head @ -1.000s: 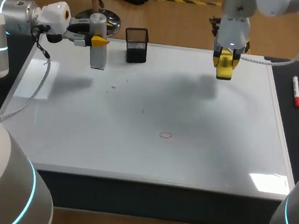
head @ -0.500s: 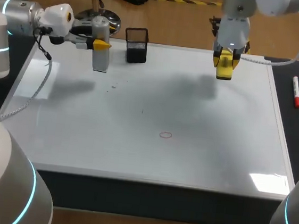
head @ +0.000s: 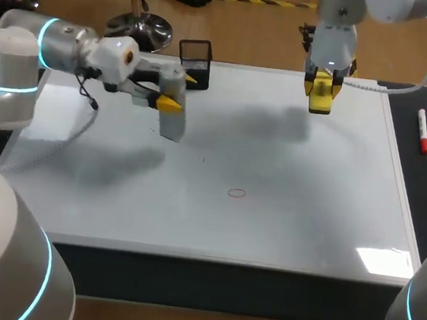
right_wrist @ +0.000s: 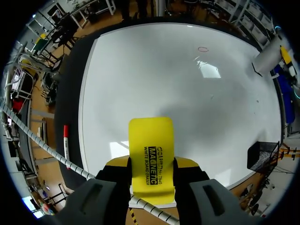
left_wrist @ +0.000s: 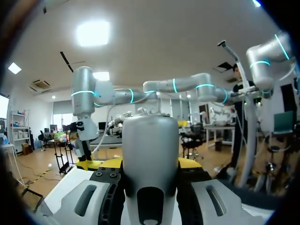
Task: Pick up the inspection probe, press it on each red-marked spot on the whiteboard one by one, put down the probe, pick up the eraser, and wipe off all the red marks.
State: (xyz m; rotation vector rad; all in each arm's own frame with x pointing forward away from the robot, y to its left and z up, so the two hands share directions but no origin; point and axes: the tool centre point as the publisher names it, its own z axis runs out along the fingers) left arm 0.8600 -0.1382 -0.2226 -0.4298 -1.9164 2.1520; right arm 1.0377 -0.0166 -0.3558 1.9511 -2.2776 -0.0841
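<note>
Nearest us on the whiteboard (head: 307,216), a single small red ring (head: 237,193) sits roughly mid-board, with nothing touching it. We find no other clearly red mark. A few faint specks (head: 161,126) lie farther back, too small to tell their colour.

Behind the ring and to our left, the left gripper (head: 179,94) pinches the grey probe (head: 173,121) from two sides. The left wrist view shows its body seated between the fingers. The probe stands about upright over the board, and its shadow falls apart from it, so we judge it lifted rather than pressed.

Step in hand, as we read it: carrying the probe to the marked spot. The next move calls for travel toward us and to the right, the tip centred over the ring, then a straight descent and a square press.

Farther back on the right, the right gripper (head: 321,87) is clamped on the yellow eraser (right_wrist: 151,150) above the board's far part, well apart from the ring. A black holder (head: 196,51) stands at the far edge, and a red marker (head: 424,130) lies off the board to the right.
</note>
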